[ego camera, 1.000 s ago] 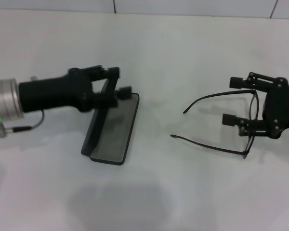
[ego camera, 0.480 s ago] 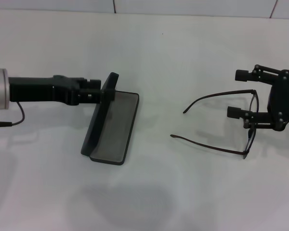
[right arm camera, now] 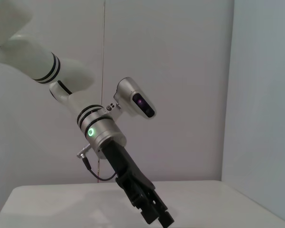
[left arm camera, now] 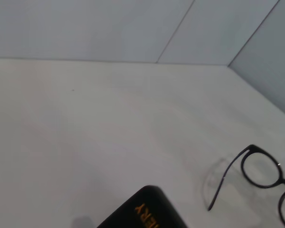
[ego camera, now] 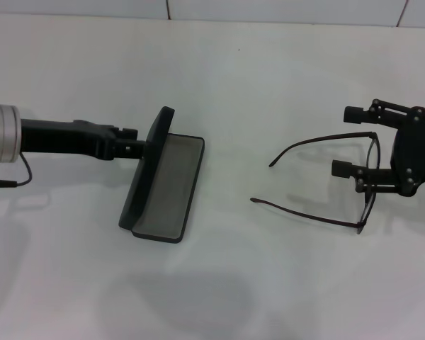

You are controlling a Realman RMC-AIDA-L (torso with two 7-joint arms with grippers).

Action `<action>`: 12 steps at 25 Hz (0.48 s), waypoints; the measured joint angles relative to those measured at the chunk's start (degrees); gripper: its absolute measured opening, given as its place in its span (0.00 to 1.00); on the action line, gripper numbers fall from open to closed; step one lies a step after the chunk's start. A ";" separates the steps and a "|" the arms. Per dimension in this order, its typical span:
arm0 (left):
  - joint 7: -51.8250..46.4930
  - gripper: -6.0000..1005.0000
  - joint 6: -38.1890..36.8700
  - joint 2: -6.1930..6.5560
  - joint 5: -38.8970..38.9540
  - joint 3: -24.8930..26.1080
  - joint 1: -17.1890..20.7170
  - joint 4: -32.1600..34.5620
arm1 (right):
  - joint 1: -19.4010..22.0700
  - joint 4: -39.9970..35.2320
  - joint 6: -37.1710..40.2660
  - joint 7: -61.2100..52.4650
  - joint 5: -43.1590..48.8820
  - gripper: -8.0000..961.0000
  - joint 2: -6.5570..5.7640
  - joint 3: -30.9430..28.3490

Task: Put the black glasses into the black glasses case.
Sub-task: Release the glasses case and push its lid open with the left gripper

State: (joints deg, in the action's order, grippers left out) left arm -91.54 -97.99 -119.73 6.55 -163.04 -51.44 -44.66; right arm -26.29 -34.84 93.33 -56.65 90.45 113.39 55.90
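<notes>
On the white table [ego camera: 234,297], from the head, we see the black glasses case [ego camera: 163,185] open, the left gripper [ego camera: 131,140] pinching its raised lid. Well right lie the black glasses [ego camera: 326,180], right gripper [ego camera: 361,145] fingers spread at the front. Left wrist: orange lettering, only "ERY" legible. Right wrist: left arm only.

A rounded corner of the black glasses case [left arm camera: 145,211] shows orange lettering. The black glasses [left arm camera: 256,178] lie apart from it on the white worktop [left arm camera: 85,123], before pale walls [left arm camera: 85,28].
</notes>
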 joint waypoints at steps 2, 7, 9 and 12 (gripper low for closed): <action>0.15 0.77 0.79 -0.01 -1.06 0.00 -0.15 0.10 | 0.05 0.01 0.03 0.01 0.00 0.86 0.14 0.01; 1.10 0.77 1.21 -0.08 -2.70 0.00 -0.62 0.39 | 0.08 0.06 0.49 0.02 0.00 0.86 0.16 0.18; 1.15 0.77 1.32 -0.08 -2.93 0.00 -0.81 0.42 | 0.09 0.06 0.45 0.03 0.00 0.86 0.20 0.17; 1.03 0.76 1.94 -0.05 -3.47 0.00 -1.02 1.17 | 0.08 0.06 0.33 0.04 -0.01 0.86 0.33 0.29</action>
State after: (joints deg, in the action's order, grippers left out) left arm -90.52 -96.05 -119.78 3.08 -163.04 -52.46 -43.49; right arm -26.22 -34.78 93.67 -56.61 90.44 113.71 56.19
